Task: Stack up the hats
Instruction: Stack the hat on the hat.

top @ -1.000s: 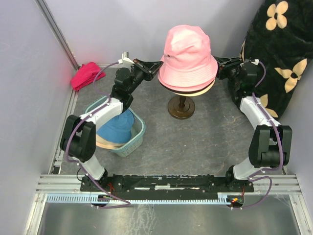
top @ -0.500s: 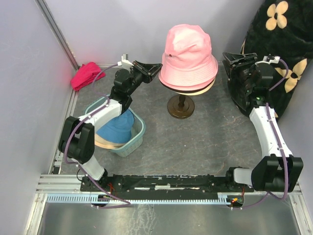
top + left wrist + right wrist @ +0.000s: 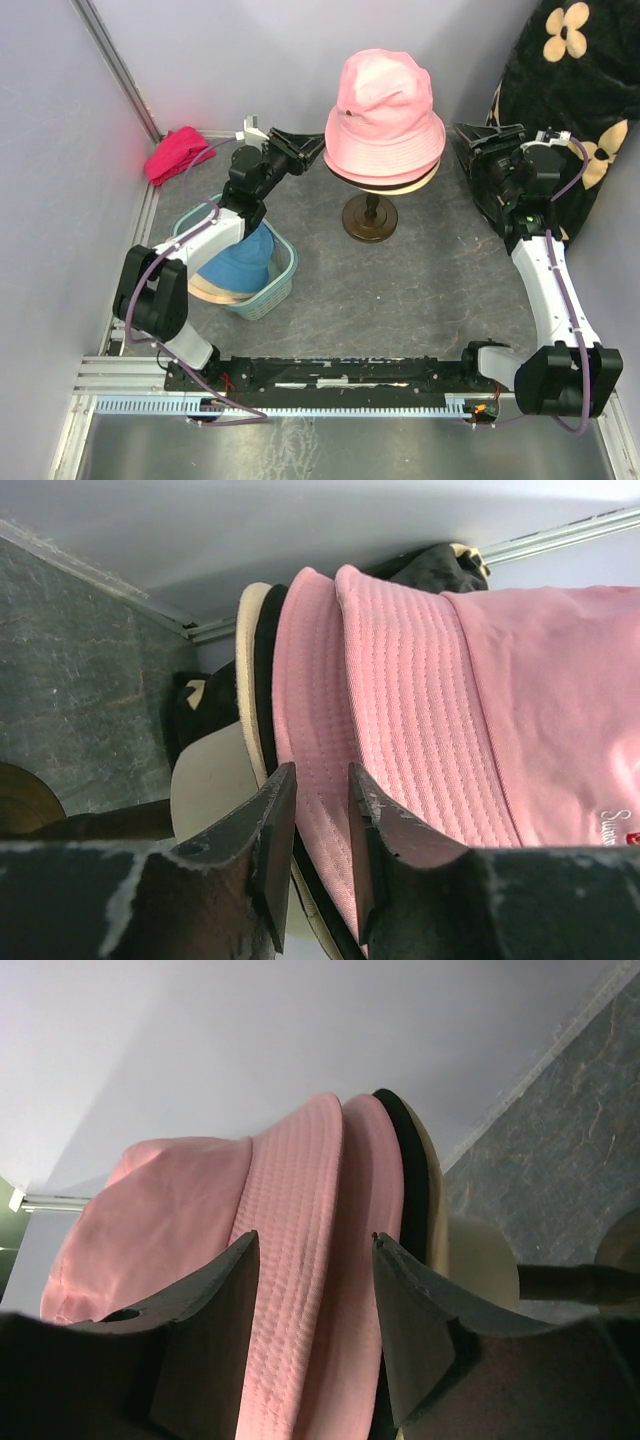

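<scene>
A pink bucket hat (image 3: 385, 115) tops a stack on the mannequin head, over a black brim (image 3: 352, 180) and a beige brim (image 3: 410, 186). My left gripper (image 3: 318, 148) is narrowly open just off the pink hat's left brim; in the left wrist view (image 3: 320, 780) the pink brim (image 3: 430, 680) lies beyond the fingertips. My right gripper (image 3: 468, 145) is half open and empty, a short way right of the stack; its wrist view (image 3: 314, 1240) faces the pink brim (image 3: 290, 1200). A blue hat (image 3: 240, 262) lies on a beige hat (image 3: 205, 290) in a basket.
The teal basket (image 3: 285, 275) stands at the left under my left arm. The mannequin's dark stand (image 3: 370, 218) is at the centre. A magenta-red cloth bundle (image 3: 178, 152) lies at the back left. A black flowered fabric (image 3: 575, 100) fills the back right corner.
My right gripper has pulled away from the stack's right brim to the right and stands open. My left gripper has drawn back slightly to the left. The pink hat stays put.
</scene>
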Robot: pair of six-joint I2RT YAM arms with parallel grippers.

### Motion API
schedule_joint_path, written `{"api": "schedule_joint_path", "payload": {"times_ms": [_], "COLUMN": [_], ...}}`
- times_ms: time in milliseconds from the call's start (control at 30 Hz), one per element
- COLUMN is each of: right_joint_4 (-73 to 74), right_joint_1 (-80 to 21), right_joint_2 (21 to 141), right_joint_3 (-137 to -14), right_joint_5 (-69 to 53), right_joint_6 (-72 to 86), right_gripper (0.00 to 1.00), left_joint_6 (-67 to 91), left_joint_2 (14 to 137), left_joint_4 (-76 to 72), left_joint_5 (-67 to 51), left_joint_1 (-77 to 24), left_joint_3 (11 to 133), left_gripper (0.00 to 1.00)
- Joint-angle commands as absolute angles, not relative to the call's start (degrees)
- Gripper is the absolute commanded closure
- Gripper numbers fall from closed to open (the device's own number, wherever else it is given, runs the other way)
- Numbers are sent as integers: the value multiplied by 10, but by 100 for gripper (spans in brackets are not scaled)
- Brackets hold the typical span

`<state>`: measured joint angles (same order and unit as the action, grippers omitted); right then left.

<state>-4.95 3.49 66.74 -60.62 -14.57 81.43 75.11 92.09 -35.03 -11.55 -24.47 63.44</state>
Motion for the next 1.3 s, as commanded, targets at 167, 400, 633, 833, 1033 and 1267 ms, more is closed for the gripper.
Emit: {"api": "schedule_joint_path", "payload": {"times_ms": [167, 400, 633, 833, 1033, 1267], "right_joint_4": [-87, -93, -108, -137, -149, -164], "right_joint_1": [33, 31, 28, 21, 13, 9], "right_joint_2": [642, 644, 661, 685, 702, 715], "right_joint_3": [-585, -587, -600, -606, -623, -625], "right_joint_5": [-179, -184, -192, -199, -204, -209], "right_joint_6": [850, 857, 865, 883, 884, 889], "right_gripper": [43, 43, 43, 43, 43, 43], "left_joint_6": [747, 745, 752, 750, 745, 750], "left_joint_2": [883, 875, 862, 859, 867, 902], "left_joint_4": [-371, -363, -346, -343, -362, -422], "left_joint_5": [-99, -87, -59, -42, -38, -68], "left_joint_1": [-245, -244, -237, -234, -229, -226], "left_joint_3": [627, 629, 606, 611, 621, 644], "left_gripper": [54, 53, 66, 56, 50, 47]}}
